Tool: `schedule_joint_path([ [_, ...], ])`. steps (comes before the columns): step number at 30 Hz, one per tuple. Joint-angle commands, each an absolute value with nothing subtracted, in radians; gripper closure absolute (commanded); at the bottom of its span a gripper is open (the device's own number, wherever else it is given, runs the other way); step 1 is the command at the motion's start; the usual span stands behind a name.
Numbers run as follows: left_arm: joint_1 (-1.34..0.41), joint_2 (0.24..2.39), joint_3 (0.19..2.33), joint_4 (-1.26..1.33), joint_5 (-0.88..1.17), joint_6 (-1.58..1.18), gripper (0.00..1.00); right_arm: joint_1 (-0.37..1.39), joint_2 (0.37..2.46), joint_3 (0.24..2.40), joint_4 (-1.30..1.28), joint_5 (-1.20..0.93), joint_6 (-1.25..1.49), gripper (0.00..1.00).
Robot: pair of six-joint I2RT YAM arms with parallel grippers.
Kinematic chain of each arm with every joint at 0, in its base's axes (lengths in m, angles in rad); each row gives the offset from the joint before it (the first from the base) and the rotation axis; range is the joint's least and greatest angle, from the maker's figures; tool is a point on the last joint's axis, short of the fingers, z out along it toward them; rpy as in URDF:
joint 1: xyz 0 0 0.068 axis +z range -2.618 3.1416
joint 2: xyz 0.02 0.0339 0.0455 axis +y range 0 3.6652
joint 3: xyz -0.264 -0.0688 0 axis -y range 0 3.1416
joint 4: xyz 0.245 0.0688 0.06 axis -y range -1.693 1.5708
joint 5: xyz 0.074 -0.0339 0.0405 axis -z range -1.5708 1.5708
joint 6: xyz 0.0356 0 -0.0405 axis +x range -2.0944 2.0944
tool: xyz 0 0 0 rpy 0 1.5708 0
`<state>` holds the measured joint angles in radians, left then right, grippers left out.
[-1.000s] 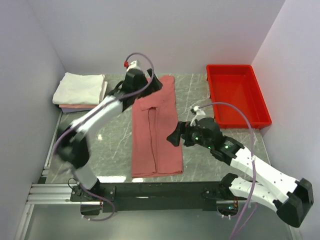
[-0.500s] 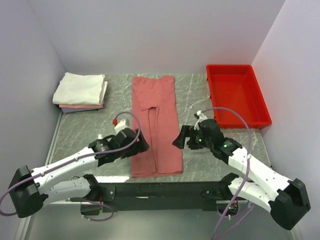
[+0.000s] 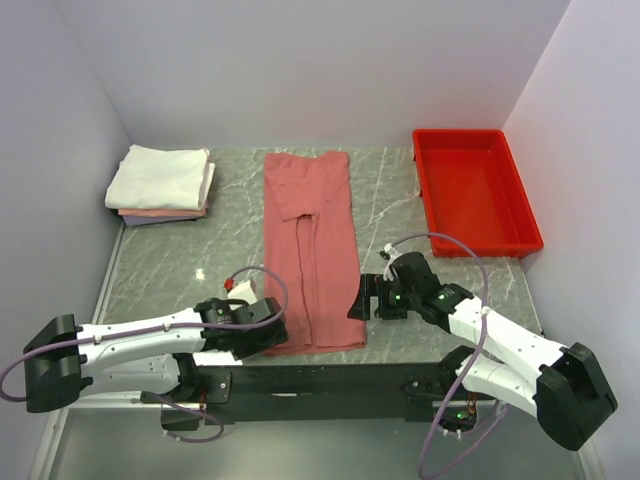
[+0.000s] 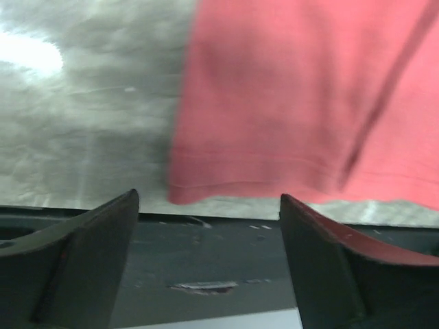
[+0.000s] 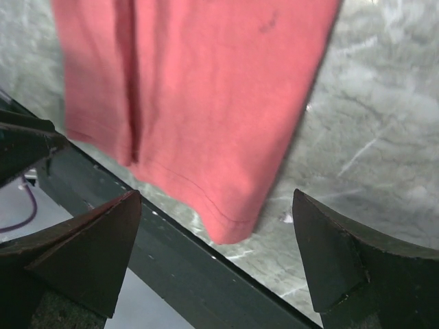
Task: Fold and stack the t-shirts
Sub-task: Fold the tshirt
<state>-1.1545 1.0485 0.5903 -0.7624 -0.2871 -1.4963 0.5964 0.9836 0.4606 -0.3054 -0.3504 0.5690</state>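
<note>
Open left hand [image 3: 272, 335] and open right hand [image 3: 358, 300] flank the salmon-red cotton t-shirt [image 3: 310, 250] at its near hem. Both have moved nearer.

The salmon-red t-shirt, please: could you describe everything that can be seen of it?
The salmon-red t-shirt looks like soft matte cotton. It is folded lengthwise into a long narrow strip, with a fold line down its middle, and lies flat on the marble table, hem toward the arms. The open left end effector and open right end effector sit by its near corners; neither grips it.
</note>
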Motion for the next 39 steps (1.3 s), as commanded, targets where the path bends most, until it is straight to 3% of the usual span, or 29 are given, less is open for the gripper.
schedule_joint_path([
  [1,-1.164,1.010,0.540,-0.775,-0.281,-1.589,0.15,0.615,0.995,0.446,-0.288,-0.347,0.580,0.05],
  [5,-1.164,0.973,0.479,-0.720,-0.256,-1.601,0.36,0.635,1.008,0.439,-0.296,-0.333,0.597,0.06],
  [10,-1.164,0.937,0.413,-0.614,-0.206,-1.591,0.48,0.650,1.028,0.428,-0.293,-0.313,0.620,0.08],
  [14,-1.164,0.937,0.396,-0.618,-0.213,-1.626,0.65,0.663,1.052,0.425,-0.308,-0.291,0.624,0.10],
  [26,-1.164,0.959,0.376,-0.634,-0.229,-1.641,0.78,0.736,1.138,0.391,-0.236,-0.322,0.679,0.22],
  [29,-1.164,0.957,0.370,-0.617,-0.236,-1.635,0.86,0.762,1.153,0.396,-0.232,-0.314,0.686,0.32],
  [31,-1.163,0.951,0.370,-0.603,-0.236,-1.622,0.94,0.773,1.169,0.406,-0.244,-0.314,0.687,0.48],
  [32,-1.164,0.950,0.371,-0.598,-0.238,-1.621,0.99,0.784,1.173,0.416,-0.250,-0.302,0.693,0.49],
  [39,-1.164,0.913,0.371,-0.624,-0.253,-1.623,0.99,0.827,1.175,0.420,-0.347,-0.229,0.733,0.44],
])
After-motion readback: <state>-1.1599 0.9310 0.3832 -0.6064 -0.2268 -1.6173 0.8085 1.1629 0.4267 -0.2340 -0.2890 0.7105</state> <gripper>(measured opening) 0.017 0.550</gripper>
